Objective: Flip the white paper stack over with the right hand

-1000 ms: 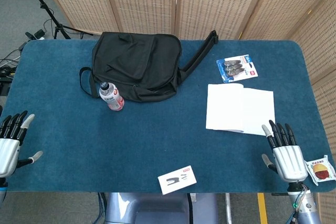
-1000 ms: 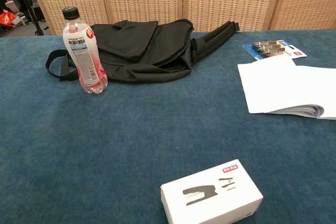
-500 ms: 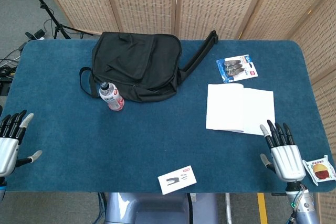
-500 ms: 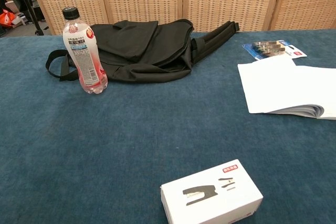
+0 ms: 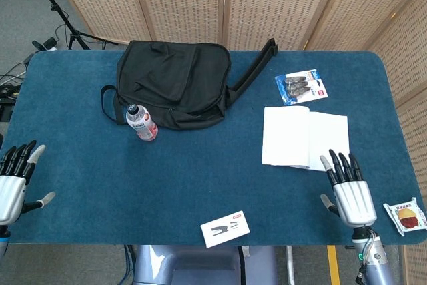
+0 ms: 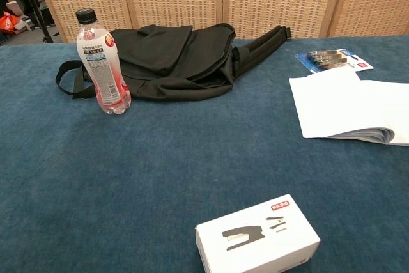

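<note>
The white paper stack [image 5: 304, 137] lies flat on the blue table at the right; in the chest view the paper stack [image 6: 348, 111] shows its thick page edge at the near right. My right hand [image 5: 349, 193] hovers palm down just in front of the stack's near right corner, fingers spread and straight, holding nothing. Its fingertips [image 5: 337, 160] reach just over the paper's near edge. My left hand [image 5: 13, 182] is at the table's near left edge, open and empty. Neither hand shows in the chest view.
A black bag [image 5: 175, 83] lies at the back centre with a water bottle [image 5: 141, 123] upright in front of it. A blister pack [image 5: 301, 87] sits behind the paper. A small white box [image 5: 225, 228] is at the front edge, a snack packet [image 5: 408, 216] at the near right corner.
My right hand has slid left and slightly forward along the table's near edge, closer to the paper stack's near right corner. The left hand and all objects stayed put.
</note>
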Available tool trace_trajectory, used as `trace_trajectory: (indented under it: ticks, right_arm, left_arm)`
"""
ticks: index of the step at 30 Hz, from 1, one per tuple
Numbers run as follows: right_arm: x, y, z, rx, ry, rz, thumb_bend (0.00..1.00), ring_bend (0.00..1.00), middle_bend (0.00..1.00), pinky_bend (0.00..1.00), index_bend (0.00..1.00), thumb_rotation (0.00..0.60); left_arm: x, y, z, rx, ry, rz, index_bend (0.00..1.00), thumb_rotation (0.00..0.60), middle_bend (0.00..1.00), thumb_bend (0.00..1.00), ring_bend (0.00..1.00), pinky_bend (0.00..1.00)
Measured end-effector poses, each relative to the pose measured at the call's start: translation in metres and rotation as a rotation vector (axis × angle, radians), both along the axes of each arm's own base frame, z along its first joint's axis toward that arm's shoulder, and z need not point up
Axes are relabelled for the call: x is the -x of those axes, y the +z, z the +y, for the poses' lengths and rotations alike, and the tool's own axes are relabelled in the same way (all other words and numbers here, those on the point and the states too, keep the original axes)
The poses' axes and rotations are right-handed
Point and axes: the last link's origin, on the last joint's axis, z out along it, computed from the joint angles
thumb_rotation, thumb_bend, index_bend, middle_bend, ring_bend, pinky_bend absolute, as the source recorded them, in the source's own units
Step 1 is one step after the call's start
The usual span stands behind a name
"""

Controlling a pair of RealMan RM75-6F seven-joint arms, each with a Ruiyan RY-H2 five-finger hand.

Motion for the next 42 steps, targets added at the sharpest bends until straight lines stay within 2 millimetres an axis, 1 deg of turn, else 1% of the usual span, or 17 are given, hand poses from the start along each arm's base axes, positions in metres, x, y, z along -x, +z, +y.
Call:
trace_trajectory:
  ticks: [4, 8, 13, 20, 29, 42]
  right_arm:
    - [-0.010, -0.008, -0.008, -0.001, 0.001, -0.017, 0.23, 0.00, 0.00, 0.00, 0.03, 0.600]
    - [-0.022, -0.020, -0.019, -0.006, 0.007, -0.043, 0.23, 0.00, 0.00, 0.00, 0.03, 0.600]
    - [-0.030, -0.033, -0.032, -0.009, -0.007, -0.063, 0.23, 0.00, 0.00, 0.00, 0.03, 0.600]
    - [-0.043, -0.058, -0.052, -0.038, -0.042, -0.084, 0.23, 0.00, 0.00, 0.00, 0.03, 0.600]
    - [-0.045, -0.076, -0.064, -0.063, -0.062, -0.080, 0.23, 0.00, 0.00, 0.00, 0.03, 0.600]
    - [-0.048, -0.091, -0.078, -0.071, -0.058, -0.094, 0.22, 0.00, 0.00, 0.00, 0.03, 0.600]
  left_arm:
    - [0.000, 0.000, 0.000, 0.001, 0.000, -0.001, 0.00, 0.552, 0.00, 0.06, 0.00, 0.00]
    - [0.000, 0.000, 0.000, 0.001, -0.002, -0.004, 0.00, 0.552, 0.00, 0.06, 0.00, 0.00]
    - [0.001, 0.001, 0.000, 0.001, 0.000, -0.007, 0.00, 0.552, 0.00, 0.06, 0.00, 0.00]
    - [0.001, 0.000, 0.001, 0.004, 0.001, -0.006, 0.00, 0.552, 0.00, 0.06, 0.00, 0.00]
    - [0.002, 0.000, 0.002, 0.003, 0.004, -0.011, 0.00, 0.551, 0.00, 0.06, 0.00, 0.00]
    - [0.001, 0.000, 0.001, 0.001, 0.000, -0.015, 0.00, 0.553, 0.00, 0.06, 0.00, 0.00]
